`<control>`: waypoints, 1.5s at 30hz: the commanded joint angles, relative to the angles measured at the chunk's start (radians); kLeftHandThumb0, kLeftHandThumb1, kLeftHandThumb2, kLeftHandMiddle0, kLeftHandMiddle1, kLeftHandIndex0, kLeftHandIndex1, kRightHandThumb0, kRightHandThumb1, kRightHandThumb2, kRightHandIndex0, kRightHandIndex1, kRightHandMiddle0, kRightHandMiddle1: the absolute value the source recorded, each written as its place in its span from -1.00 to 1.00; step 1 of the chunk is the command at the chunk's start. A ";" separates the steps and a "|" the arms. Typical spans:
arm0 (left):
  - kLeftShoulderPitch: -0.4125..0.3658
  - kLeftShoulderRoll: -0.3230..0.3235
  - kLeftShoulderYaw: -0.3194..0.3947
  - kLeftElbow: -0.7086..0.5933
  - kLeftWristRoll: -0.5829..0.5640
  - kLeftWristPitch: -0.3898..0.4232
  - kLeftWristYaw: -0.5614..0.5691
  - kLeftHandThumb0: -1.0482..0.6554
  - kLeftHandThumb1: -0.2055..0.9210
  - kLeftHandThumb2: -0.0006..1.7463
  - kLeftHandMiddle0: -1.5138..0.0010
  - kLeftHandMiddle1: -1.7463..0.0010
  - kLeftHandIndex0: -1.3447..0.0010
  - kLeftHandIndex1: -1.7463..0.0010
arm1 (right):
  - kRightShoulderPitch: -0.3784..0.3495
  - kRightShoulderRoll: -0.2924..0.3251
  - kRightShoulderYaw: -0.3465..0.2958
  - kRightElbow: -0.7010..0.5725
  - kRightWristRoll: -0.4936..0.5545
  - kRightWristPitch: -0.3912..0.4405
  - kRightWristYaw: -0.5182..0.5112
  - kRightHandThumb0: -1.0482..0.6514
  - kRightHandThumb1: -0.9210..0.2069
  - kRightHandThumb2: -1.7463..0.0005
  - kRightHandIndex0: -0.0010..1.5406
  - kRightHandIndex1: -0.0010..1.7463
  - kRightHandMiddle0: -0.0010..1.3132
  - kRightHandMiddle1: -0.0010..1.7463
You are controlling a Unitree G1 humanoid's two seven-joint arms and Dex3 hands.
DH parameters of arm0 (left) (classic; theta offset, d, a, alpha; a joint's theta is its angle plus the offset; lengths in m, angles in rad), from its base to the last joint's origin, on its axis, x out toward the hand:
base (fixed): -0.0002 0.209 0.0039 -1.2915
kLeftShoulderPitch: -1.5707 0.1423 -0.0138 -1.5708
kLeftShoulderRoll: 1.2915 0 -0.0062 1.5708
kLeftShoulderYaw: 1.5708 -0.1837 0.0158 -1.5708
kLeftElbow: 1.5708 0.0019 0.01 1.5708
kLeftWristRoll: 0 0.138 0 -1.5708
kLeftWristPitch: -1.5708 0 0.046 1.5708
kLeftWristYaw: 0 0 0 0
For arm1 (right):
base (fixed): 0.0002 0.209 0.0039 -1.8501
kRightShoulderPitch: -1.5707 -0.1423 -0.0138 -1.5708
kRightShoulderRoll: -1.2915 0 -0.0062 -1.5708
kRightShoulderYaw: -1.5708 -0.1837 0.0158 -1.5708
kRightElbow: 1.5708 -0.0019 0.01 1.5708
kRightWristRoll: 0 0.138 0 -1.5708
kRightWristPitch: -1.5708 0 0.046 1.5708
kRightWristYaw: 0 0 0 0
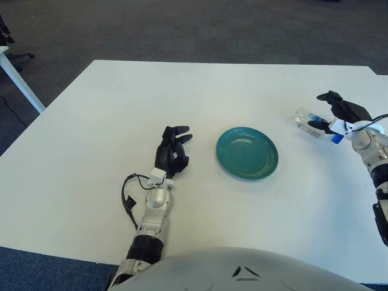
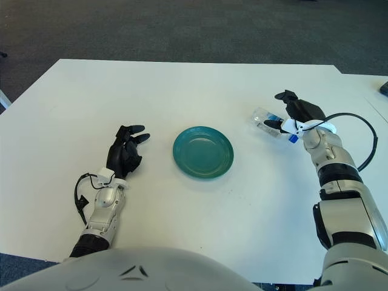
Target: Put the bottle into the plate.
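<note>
A clear plastic bottle [image 1: 305, 120] with a blue cap lies on its side at the right of the white table [image 1: 121, 109]. My right hand [image 1: 317, 111] is over the bottle's cap end. Its fingers are spread, the thumb over the bottle and the others beyond its far side, and they are not closed on it. The empty teal plate [image 1: 247, 153] sits mid-table, well left of the bottle. My left hand [image 1: 172, 147] shows left of the plate with its dark fingers relaxed and holding nothing.
A black cable [image 1: 128, 194] loops beside my left wrist. The table's far edge meets dark carpet. A second white table's leg [image 1: 21, 85] stands at the far left. A small dark object [image 2: 383, 88] shows at the right border.
</note>
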 commanded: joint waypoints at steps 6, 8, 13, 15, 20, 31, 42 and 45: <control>0.089 -0.030 -0.017 0.087 0.018 -0.007 0.015 -0.57 1.00 0.06 0.35 0.05 0.56 -0.33 | -0.022 -0.008 0.023 -0.016 -0.007 0.005 0.015 -0.83 -1.00 0.45 -0.65 -0.78 -1.00 -0.23; 0.088 -0.031 -0.018 0.089 0.020 -0.005 0.019 -0.57 1.00 0.06 0.35 0.05 0.56 -0.33 | -0.025 -0.007 0.027 -0.015 -0.008 0.009 0.016 -0.83 -1.00 0.45 -0.65 -0.78 -1.00 -0.24; 0.084 -0.035 -0.023 0.094 0.031 -0.001 0.035 -0.58 1.00 0.06 0.37 0.06 0.58 -0.32 | -0.032 -0.002 0.037 -0.011 -0.010 0.020 0.018 -0.83 -1.00 0.44 -0.66 -0.79 -1.00 -0.26; 0.085 -0.034 -0.026 0.094 0.034 0.001 0.038 -0.59 1.00 0.06 0.38 0.06 0.59 -0.32 | -0.035 0.002 0.040 -0.011 -0.010 0.026 0.016 -0.83 -1.00 0.44 -0.66 -0.79 -1.00 -0.26; 0.085 -0.032 -0.032 0.098 0.035 0.001 0.040 -0.61 1.00 0.06 0.39 0.07 0.61 -0.31 | -0.059 0.017 0.049 -0.005 -0.012 0.048 0.019 -0.85 -1.00 0.42 -0.67 -0.79 -1.00 -0.25; 0.063 -0.055 -0.038 0.118 0.020 0.010 0.048 -0.60 1.00 0.02 0.37 0.06 0.60 -0.34 | -0.217 0.027 0.099 0.104 -0.040 0.080 0.045 -0.91 -1.00 0.33 -0.70 -0.83 -1.00 -0.18; 0.055 -0.067 -0.058 0.136 0.025 -0.001 0.073 -0.60 1.00 0.05 0.37 0.06 0.63 -0.35 | -0.292 0.034 0.154 0.173 -0.075 0.068 0.039 -0.92 -1.00 0.32 -0.68 -0.83 -1.00 -0.17; 0.052 -0.071 -0.062 0.141 0.021 -0.009 0.077 -0.60 1.00 0.04 0.37 0.06 0.63 -0.36 | -0.303 0.045 0.165 0.180 -0.082 0.074 0.036 -0.92 -1.00 0.32 -0.67 -0.83 -1.00 -0.17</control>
